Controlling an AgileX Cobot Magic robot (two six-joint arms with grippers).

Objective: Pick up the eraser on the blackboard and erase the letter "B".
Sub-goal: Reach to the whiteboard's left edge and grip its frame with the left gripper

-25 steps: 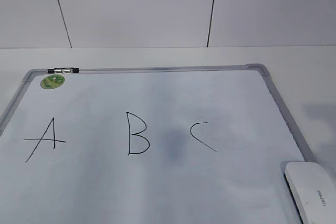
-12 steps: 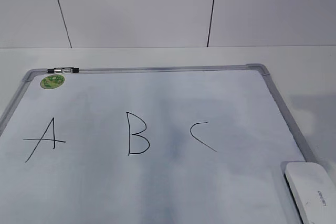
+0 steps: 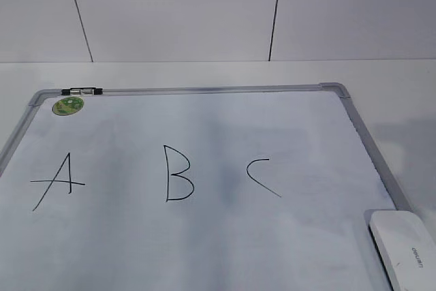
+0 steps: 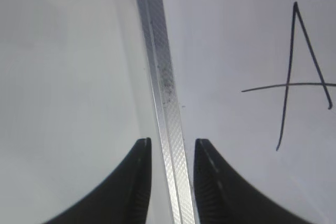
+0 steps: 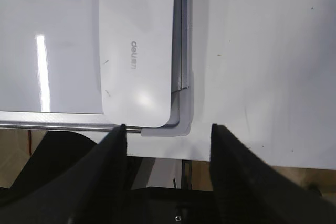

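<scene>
Item one, the whiteboard (image 3: pixel 204 236): you have it lying flat on the white bench (image 3: pixel 204 73), grey metal frame, rounded corners, a round green sticker (image 3: pixel 68 105) at the far left corner beside a small black-and-silver clip (image 3: pixel 82 91).

Item two, lettering: "A" (image 3: pixel 58 180), "B" (image 3: pixel 178 174) and "C" (image 3: pixel 262 177) in thin black line, side by side; the "B" is whole and sits in the middle.

Item three, the eraser (image 3: pixel 403 247): white, glossy, resting on the board in its near right corner, against the frame, nothing touching it.

Item four, your left hand (image 4: pixel 172 142): fingers parted, empty, straddling the board's left frame rail near the "A".

Item five, your right hand (image 5: pixel 168 127): fingers spread wide, empty, hovering near the eraser's near end at the board's corner.
</scene>
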